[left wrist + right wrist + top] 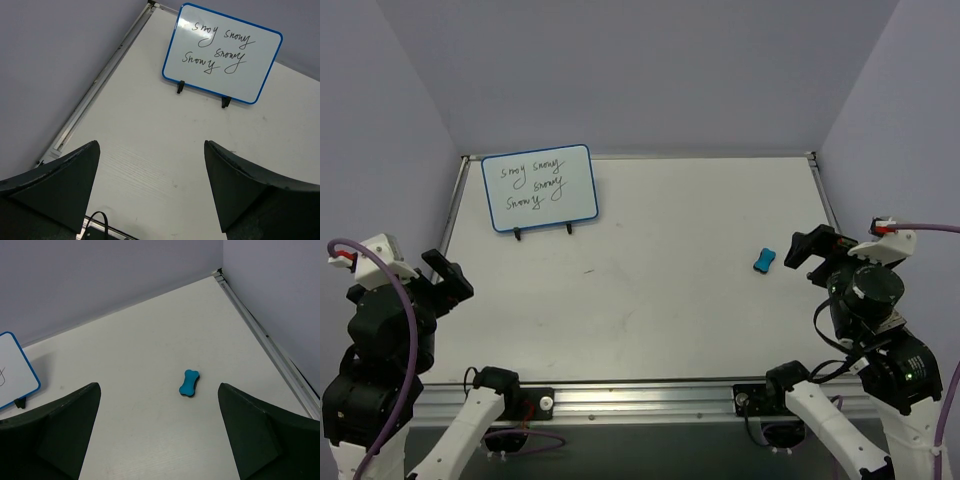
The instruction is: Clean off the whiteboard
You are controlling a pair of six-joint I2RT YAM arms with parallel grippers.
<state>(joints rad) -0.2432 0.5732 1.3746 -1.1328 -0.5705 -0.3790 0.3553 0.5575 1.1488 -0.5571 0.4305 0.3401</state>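
Task's thing: the whiteboard (540, 188) stands upright on its two black feet (542, 232) at about 11 o'clock on the table (670, 310), close to the back-left corner. It faces the arms.
Marks: black handwriting (533, 183) runs across most of the face, and none of it looks wiped.
Tool: a small blue eraser (764, 261) lies flat at roughly 3 o'clock, well apart from the board.
Right side: the right gripper (810, 253) has its jaws apart and holds nothing. It is high above the table, not near the eraser.
Left side: the left gripper (447, 277) sits at 8 o'clock, also spread and empty, aimed toward the board.
Step, as I read it: fetch the eraser first.
Doing it well: come down with the fingers on either side of the eraser's narrow waist and close firmly, since it is low and could skid. When wiping, press gently; I'd expect the propped board to tip or slide back, so the left arm might brace its frame.
Surface: matte white with faint scuffs and metal rails (640, 398) along the edges.
Room: plain lilac walls (640, 70) close in on three sides.
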